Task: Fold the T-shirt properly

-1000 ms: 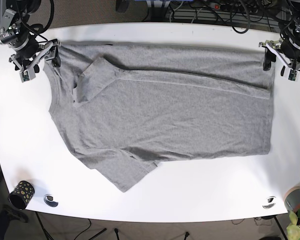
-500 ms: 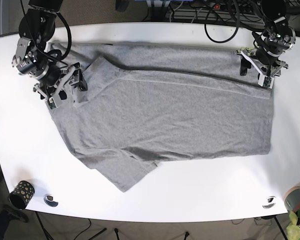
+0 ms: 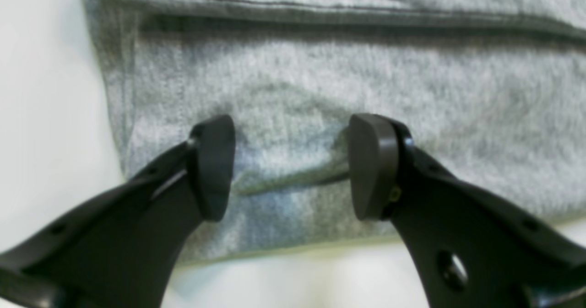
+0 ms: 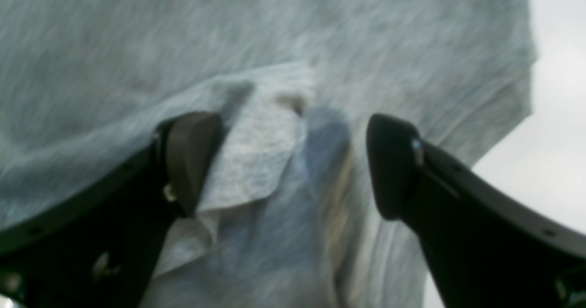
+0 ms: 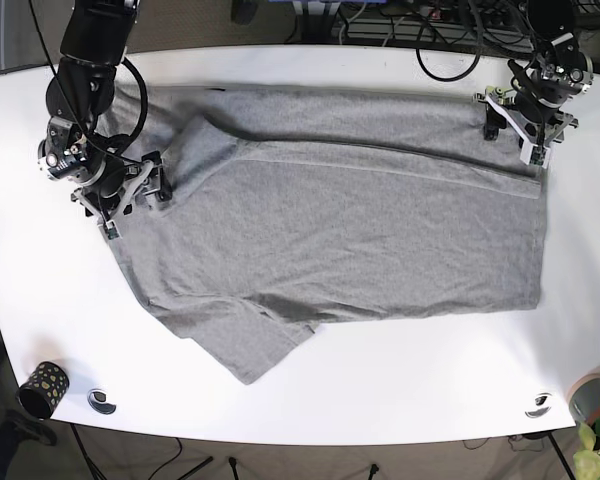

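White table (image 5: pixel 380 390) — grey T-shirt (image 5: pixel 330 230) blurred beneath both parted claws

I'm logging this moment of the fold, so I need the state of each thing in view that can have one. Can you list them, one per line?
Grey cotton T-shirt: lying flat on the white table, top edge and one sleeve folded over, other sleeve spread.
Left gripper: open, fingers down on the shirt's hem corner.
Right gripper: open, over the shirt's collar area.
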Tool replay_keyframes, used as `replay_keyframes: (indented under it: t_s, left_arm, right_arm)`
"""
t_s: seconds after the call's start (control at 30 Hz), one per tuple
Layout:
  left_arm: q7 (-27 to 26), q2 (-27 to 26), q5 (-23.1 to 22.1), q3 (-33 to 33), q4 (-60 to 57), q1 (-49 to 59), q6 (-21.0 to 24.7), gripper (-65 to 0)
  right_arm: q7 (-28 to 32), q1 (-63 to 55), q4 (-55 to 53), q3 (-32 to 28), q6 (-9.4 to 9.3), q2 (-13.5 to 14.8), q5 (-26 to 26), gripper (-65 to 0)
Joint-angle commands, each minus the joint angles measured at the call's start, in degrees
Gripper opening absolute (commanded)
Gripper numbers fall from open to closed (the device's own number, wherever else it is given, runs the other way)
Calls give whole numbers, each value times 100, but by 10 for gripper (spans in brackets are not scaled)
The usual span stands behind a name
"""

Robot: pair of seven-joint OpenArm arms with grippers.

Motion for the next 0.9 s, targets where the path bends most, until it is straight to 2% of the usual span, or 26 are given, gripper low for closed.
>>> replay_keyframes:
  t_s: [0.0,0.2,0.4,0.5,0.63,0.77,0.87]
  left_arm:
    - [-47,-71,12,-16,70,-5,-3,-292]
    - [-39,-202,-5,-16,-167,-14,-3,-292]
    - [-39,-229,-23,-16,-167,-14,-3,-292]
    - [-39,-229,-32,-34,-167,-14,-3,-292]
    - [-39,-194,-58,-25,-71,-41,-3,-292]
    - [-12,-202,-418,-42,149,-128,-3,-292]
    - [-12,-220,-665,-51,255,-128,-3,-292]
  right_arm:
    - [256,209,-134,65,22,164,-85,-184]
    - [616,516,-723,65,22,481,-111,-184]
    - [625,745,-978,162,22,762,-76,-184]
    - [590,736,-784,364,176,744,-76,-184]
    - [203,595,-398,619,176,727,-67,-184]
    - [-360,534,86,1199,176,463,-67,-184]
    - [-747,376,464,1569,176,366,-67,-184]
